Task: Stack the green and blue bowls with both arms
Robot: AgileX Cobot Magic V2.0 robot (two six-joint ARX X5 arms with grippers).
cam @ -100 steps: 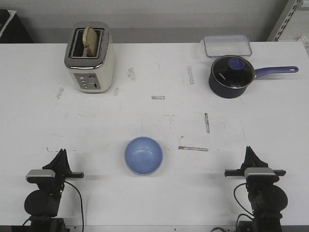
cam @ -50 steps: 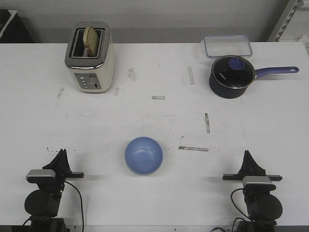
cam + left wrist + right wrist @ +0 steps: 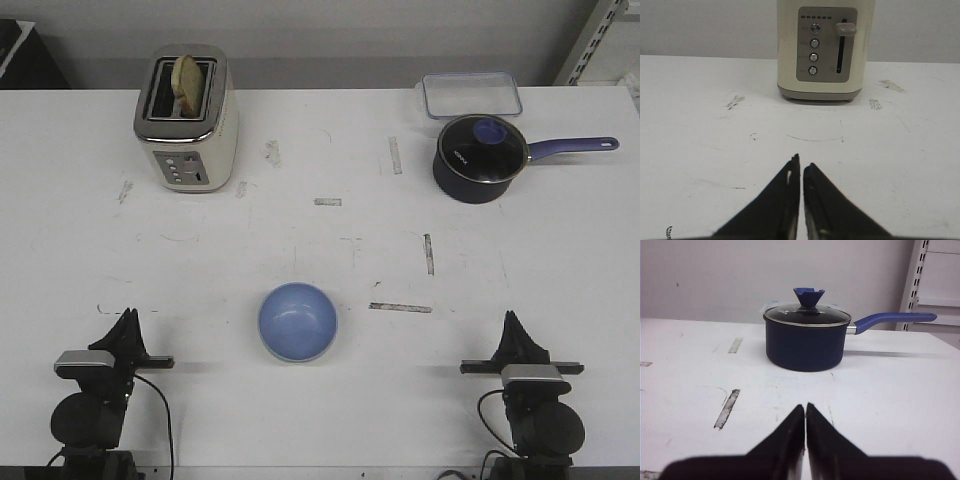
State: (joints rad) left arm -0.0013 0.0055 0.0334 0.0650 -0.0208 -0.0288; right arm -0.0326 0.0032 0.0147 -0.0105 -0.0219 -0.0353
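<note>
The stacking looks finished, or nearly so. Only one bowl shape stands on the desk (image 3: 60,250): the blue bowl (image 3: 298,321), upright, near the front edge and about midway between the two arms. A thin pale rim shows along its lower edge, which may be the green bowl nested beneath it, but the front view cannot settle that; no separate green bowl is visible anywhere. If the green one is indeed underneath, nothing of the task is left but to keep the arms clear.

Both arms sit low at the near edge, well apart from the bowl. The left end effector (image 3: 801,167) has its tips pressed together and holds nothing; it points toward the toaster (image 3: 186,118). The right end effector (image 3: 805,407) is likewise pressed together and empty, aimed at the saucepan (image 3: 481,157).

Counted: one blue bowl in plain sight, one possible green bowl under it, two arms, one cream toaster with one slice of bread (image 3: 187,78) standing in its slot, one dark saucepan with a glass lid and a blue handle, and one clear container (image 3: 470,95) just behind the saucepan.
</note>
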